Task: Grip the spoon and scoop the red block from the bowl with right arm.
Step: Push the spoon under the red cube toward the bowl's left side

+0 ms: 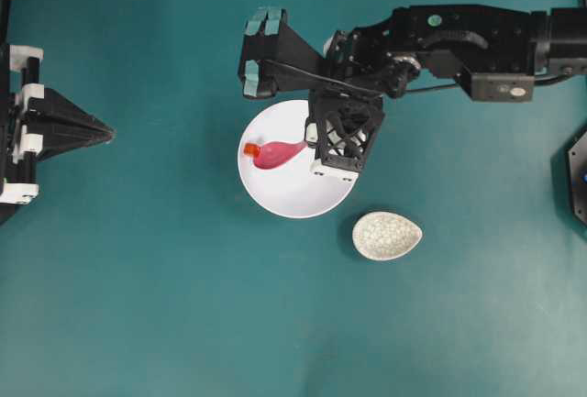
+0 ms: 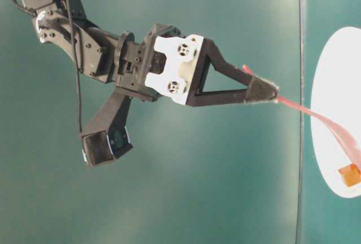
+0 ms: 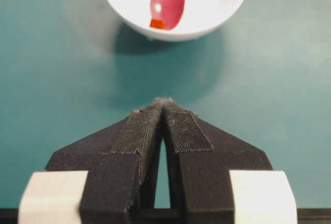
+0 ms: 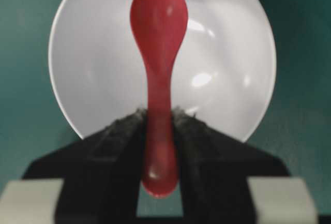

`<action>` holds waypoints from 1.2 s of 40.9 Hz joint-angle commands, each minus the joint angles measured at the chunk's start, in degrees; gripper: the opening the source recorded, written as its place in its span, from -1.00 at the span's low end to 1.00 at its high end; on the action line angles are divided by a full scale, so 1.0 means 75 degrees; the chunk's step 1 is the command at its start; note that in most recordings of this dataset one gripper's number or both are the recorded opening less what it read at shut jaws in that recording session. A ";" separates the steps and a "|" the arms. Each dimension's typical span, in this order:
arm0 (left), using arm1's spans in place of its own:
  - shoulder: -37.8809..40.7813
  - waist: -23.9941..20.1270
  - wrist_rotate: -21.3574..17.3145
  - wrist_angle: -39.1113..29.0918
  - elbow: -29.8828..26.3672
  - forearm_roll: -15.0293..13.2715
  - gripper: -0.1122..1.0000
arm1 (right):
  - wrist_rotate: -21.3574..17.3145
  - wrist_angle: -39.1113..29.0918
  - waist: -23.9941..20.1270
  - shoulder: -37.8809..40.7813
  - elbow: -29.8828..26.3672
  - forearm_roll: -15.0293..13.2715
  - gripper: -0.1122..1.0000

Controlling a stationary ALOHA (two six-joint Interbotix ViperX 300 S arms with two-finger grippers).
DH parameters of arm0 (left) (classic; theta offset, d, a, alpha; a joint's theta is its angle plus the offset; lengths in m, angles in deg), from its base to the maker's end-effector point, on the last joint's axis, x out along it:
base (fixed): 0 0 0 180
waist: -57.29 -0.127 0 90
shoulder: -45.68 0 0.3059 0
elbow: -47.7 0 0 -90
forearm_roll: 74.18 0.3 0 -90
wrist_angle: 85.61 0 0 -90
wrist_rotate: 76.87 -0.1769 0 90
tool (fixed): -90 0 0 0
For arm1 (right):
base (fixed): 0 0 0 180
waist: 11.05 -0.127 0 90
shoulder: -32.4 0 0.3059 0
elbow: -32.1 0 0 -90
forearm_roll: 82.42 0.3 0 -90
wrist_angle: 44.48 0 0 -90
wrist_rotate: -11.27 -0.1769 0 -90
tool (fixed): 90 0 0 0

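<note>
Pointing its scoop toward nine o'clock in the overhead view, the spoon (image 1: 277, 153) lies with its long axis across the bowl (image 1: 289, 197), handle toward three o'clock. We see the right gripper (image 4: 159, 125) clamped on that handle, its arm reaching in from three o'clock and tilted down over the bowl. We find the red block (image 1: 250, 150) at the scoop's tip, inside the bowl. The left gripper (image 3: 164, 107) sits with fingertips together, well apart at nine o'clock. A speckled spoon rest (image 1: 386, 236) lies near the bowl at four o'clock.
</note>
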 commanded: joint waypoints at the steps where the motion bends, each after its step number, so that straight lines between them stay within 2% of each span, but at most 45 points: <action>1: 0.0035 -0.0035 -0.0012 0.0047 -0.0199 0.0012 -0.80 | -0.0023 0.0187 -0.0047 -0.0305 -0.0047 0.0023 -0.35; 17: 0.0023 -0.0023 -0.0012 0.0047 -0.0199 0.0012 -0.80 | -0.0023 0.0328 -0.0047 -0.0387 0.0129 0.0023 -0.35; 31: 0.0035 -0.0023 -0.0012 0.0047 -0.0211 0.0012 -0.80 | -0.0035 0.0996 -0.0059 -0.0668 0.0598 0.0023 -0.35; 49: 0.0023 -0.0023 0.0000 0.0047 -0.0211 0.0012 -0.80 | -0.0023 0.1336 -0.0059 -0.0668 0.0926 0.0000 -0.35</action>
